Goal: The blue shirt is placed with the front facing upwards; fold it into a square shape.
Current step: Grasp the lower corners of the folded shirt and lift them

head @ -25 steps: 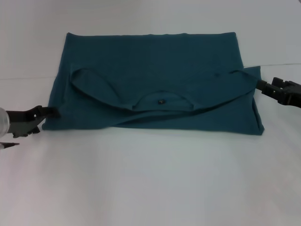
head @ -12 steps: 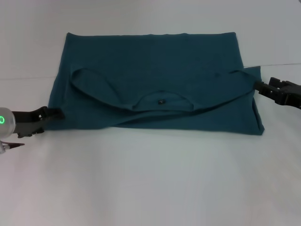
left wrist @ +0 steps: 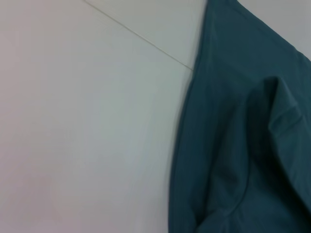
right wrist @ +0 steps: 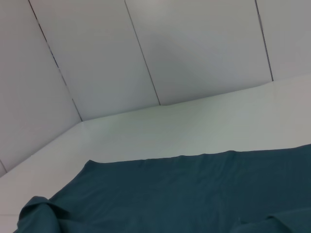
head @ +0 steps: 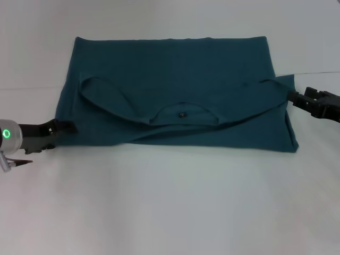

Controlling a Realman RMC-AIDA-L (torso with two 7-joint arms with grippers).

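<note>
White table (head: 170, 202), blue shirt (head: 175, 74) between hands

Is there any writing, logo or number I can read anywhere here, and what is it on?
No readable text shows in any view.
The blue shirt lies folded with no print showing; only a small dark label sits inside its neckline, too small to read.
A green light glows on the left arm: a ring, not a letter or number.

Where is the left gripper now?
In the head view, the left gripper is at the blue shirt's near-left edge, low over the white table.
</note>
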